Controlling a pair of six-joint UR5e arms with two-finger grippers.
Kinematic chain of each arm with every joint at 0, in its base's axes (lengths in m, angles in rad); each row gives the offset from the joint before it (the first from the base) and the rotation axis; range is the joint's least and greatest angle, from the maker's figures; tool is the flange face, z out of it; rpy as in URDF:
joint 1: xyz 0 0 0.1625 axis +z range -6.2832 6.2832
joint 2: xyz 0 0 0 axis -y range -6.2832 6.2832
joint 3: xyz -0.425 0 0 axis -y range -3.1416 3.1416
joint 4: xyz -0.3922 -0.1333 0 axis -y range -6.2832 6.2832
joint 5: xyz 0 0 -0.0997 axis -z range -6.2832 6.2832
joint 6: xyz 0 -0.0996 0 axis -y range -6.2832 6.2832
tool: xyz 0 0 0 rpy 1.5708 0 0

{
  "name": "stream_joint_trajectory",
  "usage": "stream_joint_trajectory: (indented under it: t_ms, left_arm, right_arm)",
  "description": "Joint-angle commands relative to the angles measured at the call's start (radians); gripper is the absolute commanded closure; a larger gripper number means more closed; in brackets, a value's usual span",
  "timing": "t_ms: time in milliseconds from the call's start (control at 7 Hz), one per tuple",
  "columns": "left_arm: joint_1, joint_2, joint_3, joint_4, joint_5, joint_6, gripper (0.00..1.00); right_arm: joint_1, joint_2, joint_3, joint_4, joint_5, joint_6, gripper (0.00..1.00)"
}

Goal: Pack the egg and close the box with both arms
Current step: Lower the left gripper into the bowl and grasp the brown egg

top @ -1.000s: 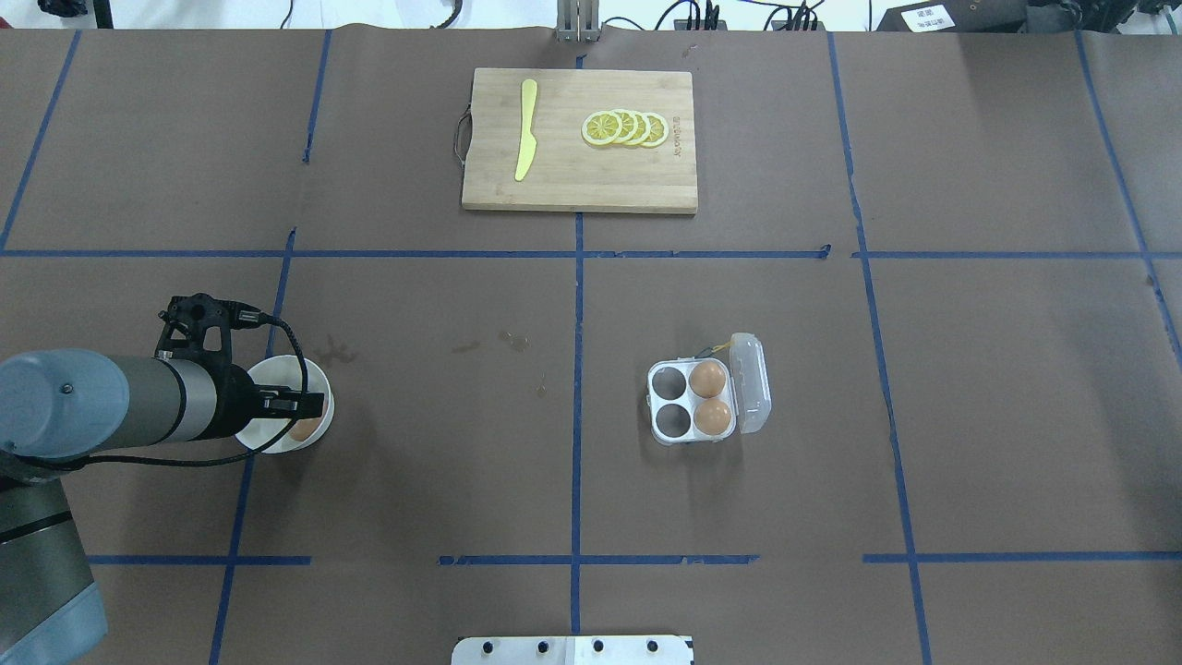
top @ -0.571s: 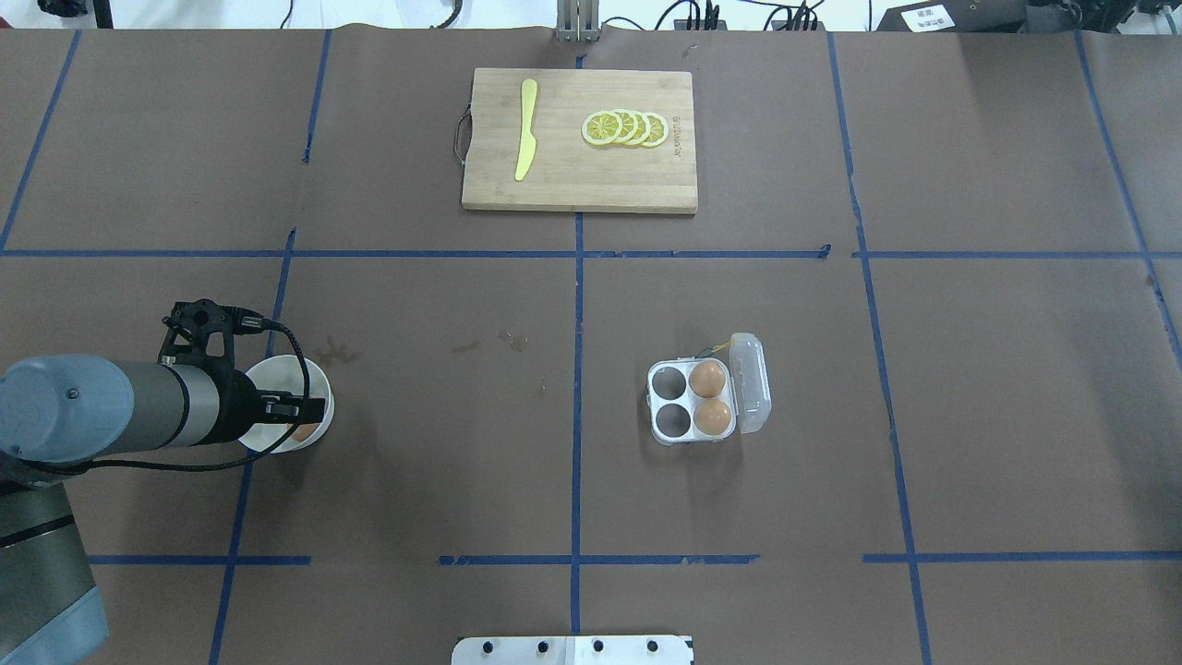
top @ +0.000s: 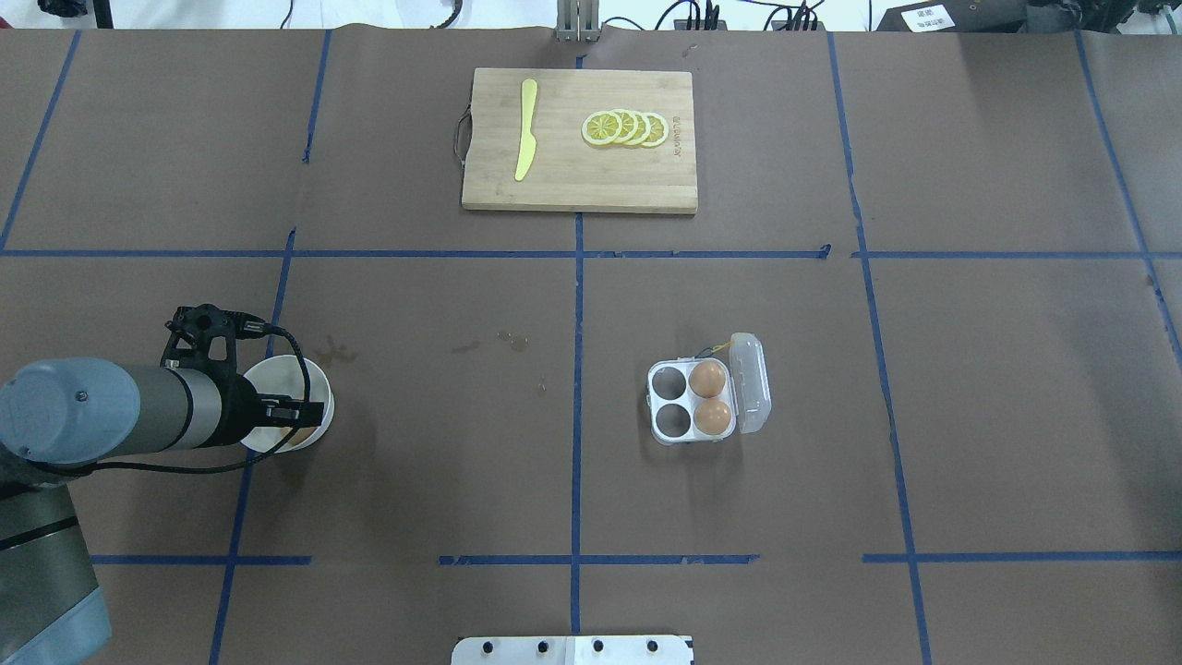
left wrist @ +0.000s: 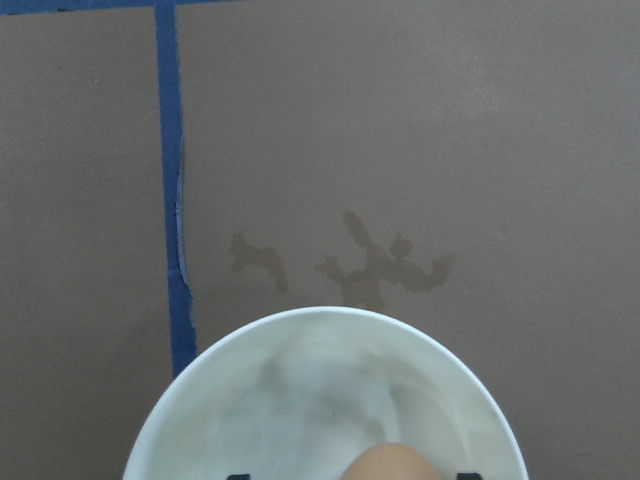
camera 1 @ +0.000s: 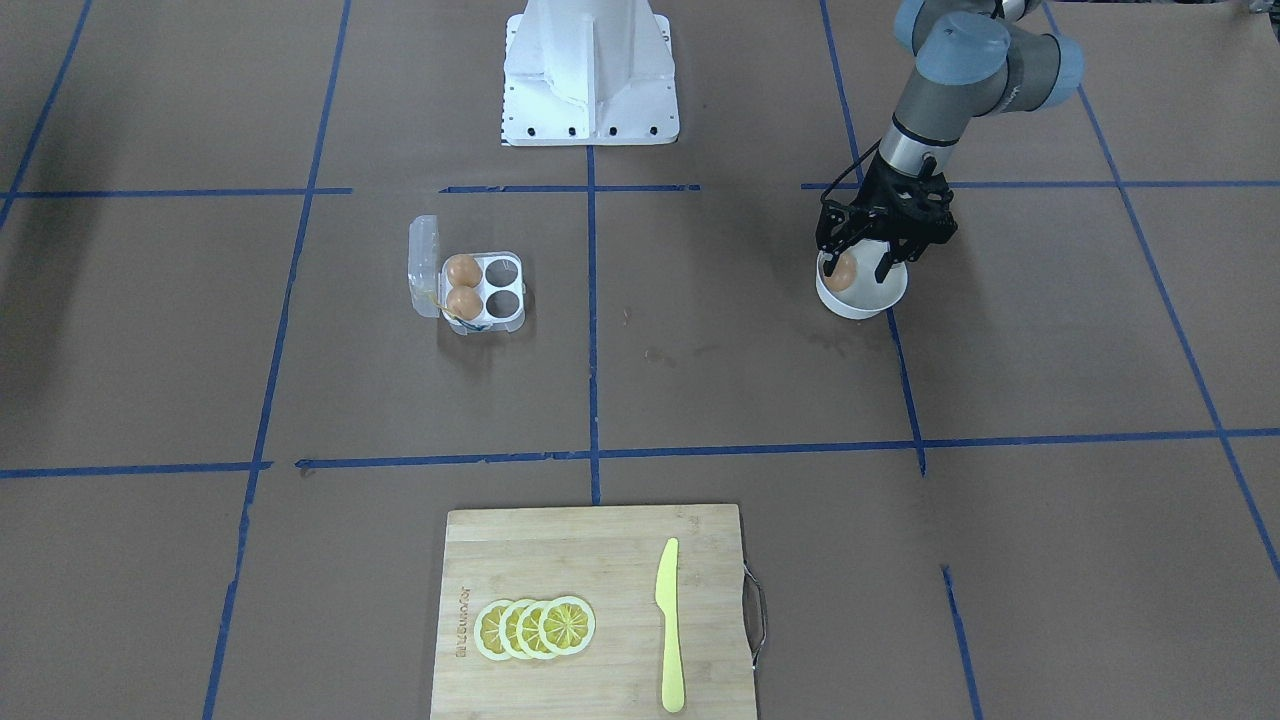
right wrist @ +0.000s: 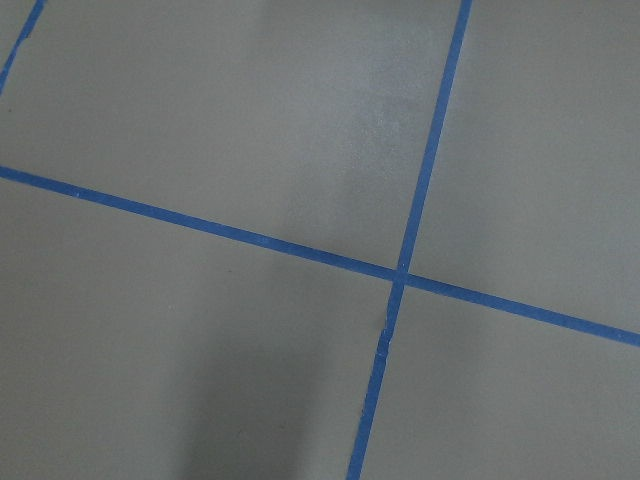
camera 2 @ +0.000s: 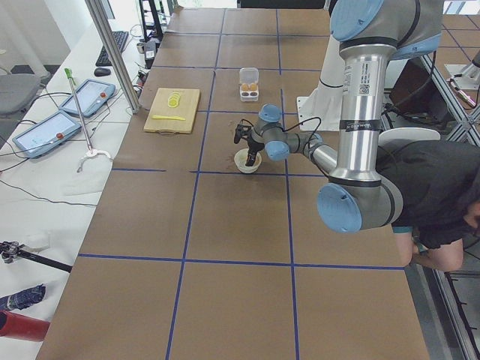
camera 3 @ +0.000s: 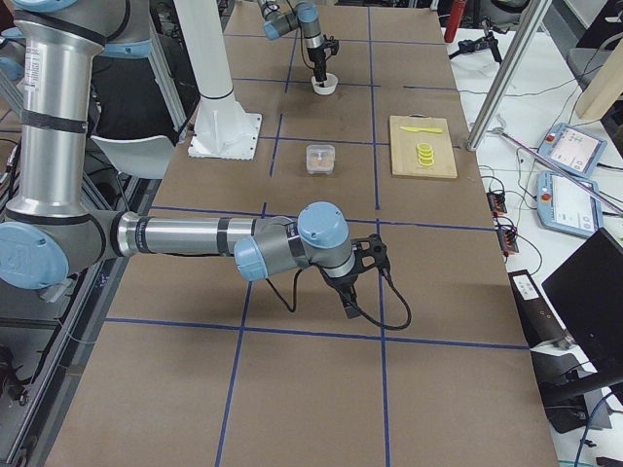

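Brown paper covers the table (top: 1016,388), marked off in squares with blue tape. Left arm (top: 138,420) reaches in from the left edge, its wrist turned down over a white bowl (camera 1: 862,302) on the near left of the table. Left gripper (camera 1: 858,268) is down inside the bowl with its fingers spread wide. The wrist camera shows the black tips on either side of the egg (left wrist: 390,462) and not touching it. The egg lies on the bowl's floor, loose, not grasped. The box (top: 667,401) sits right of centre, well apart from the bowl, with its clear lid (top: 750,383) hinged open on the right side. Two more eggs (top: 708,378) fill the two cells next to the lid, and the two left cells are unfilled. On the far side of the table, at its middle, lies a wooden cutting board (top: 572,189) carrying a yellow knife (top: 525,129) and a fanned row of lemon slices (top: 625,127). Right arm (camera 3: 195,236) stretches high over the table's right end, far from the box. Right gripper (camera 3: 348,305) points down over bare paper and taped lines. It shows only in the side view, so I cannot tell whether it is spread or closed.
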Motion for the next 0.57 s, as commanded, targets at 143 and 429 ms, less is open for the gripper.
stream_joint_trajectory:
  t_ms: [143,429]
  left_arm:
    - [0.014,-0.001,0.004,-0.002,0.001,0.0,0.25]
    - [0.017,-0.001,0.011,0.0,0.002,0.0,0.36]
  right_arm:
    - [0.0,-0.001,0.0,0.0,-0.002,0.0,0.0]
    - [0.0,-0.001,0.001,0.0,-0.001,0.0,0.0]
